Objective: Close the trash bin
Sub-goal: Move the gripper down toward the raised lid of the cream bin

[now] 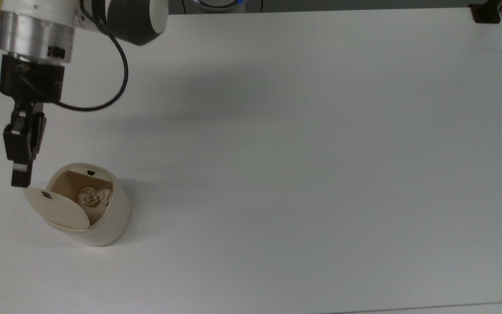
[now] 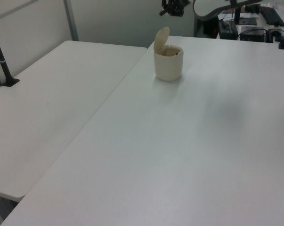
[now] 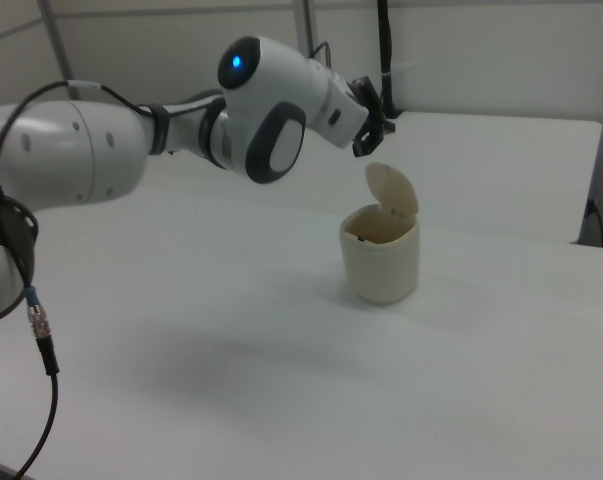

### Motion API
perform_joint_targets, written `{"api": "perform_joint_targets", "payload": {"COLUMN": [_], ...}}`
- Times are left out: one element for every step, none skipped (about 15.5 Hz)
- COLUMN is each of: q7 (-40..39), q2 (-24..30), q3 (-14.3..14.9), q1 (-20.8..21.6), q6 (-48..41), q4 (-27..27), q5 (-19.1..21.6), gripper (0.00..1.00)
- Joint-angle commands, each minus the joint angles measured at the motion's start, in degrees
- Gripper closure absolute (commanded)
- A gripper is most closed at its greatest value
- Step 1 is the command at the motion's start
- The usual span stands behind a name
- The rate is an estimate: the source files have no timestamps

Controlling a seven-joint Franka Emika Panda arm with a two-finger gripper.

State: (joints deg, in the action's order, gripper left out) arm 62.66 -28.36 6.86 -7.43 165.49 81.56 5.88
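Observation:
The trash bin [image 1: 105, 226] is a small cream-white tub standing on the white table [image 1: 277, 174] at the top view's lower left. Its flat lid [image 1: 59, 208] stands raised on the hinge, so the brownish inside shows with crumpled paper [image 1: 94, 196] in it. My gripper [image 1: 20, 176] hangs shut and empty, its tip just up and left of the lid's upper edge in the top view. The left view has the bin [image 2: 168, 63] at the far end, with the gripper [image 2: 171, 9] above and behind the lid [image 2: 161, 37]. In the right view the gripper [image 3: 373, 122] sits above the lid [image 3: 393, 190].
A second white table [image 2: 47, 108] adjoins on the left view's left, with a black stand [image 2: 3, 61] on it. A black clamp [image 1: 486, 13] sits at the top view's upper right corner. Desks with equipment [image 2: 255, 23] lie beyond the far edge.

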Motion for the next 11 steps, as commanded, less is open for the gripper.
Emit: {"api": "perform_joint_targets", "payload": {"q7": [1.5, 1.5, 1.4, 1.3, 1.2, 1.2, 1.1, 1.1, 1.0, 0.4, -0.3], "q2": [-2.5, -2.8, -3.1, -3.8, -4.2, -4.2, -4.2, -4.2, -4.2, -4.2, -4.2], "q3": [1.1, 1.1, 1.2, 1.1, 1.2, 1.2, 1.1, 1.1, 1.1, 1.1, 1.1], "q1": [2.0, 2.0, 2.0, 2.1, 2.0, 2.0, 2.0, 2.0, 2.0, 1.9, 1.8], "q6": [2.3, 2.3, 2.3, 2.3, 2.3, 2.3, 2.3, 2.3, 2.2, 2.2, 2.2], "q4": [-1.4, -1.3, -1.3, -1.3, -1.3, -1.2, -1.1, -1.0, -0.9, -0.8, -0.4], "q5": [1.6, 1.6, 1.5, 1.4, 1.3, 1.1, 0.8, 0.7, 0.6, 0.4, 0.4], "gripper": [1.0, 1.0, 1.0, 1.0, 1.0, 1.0, 1.0, 1.0, 1.0, 1.0, 1.0]}}
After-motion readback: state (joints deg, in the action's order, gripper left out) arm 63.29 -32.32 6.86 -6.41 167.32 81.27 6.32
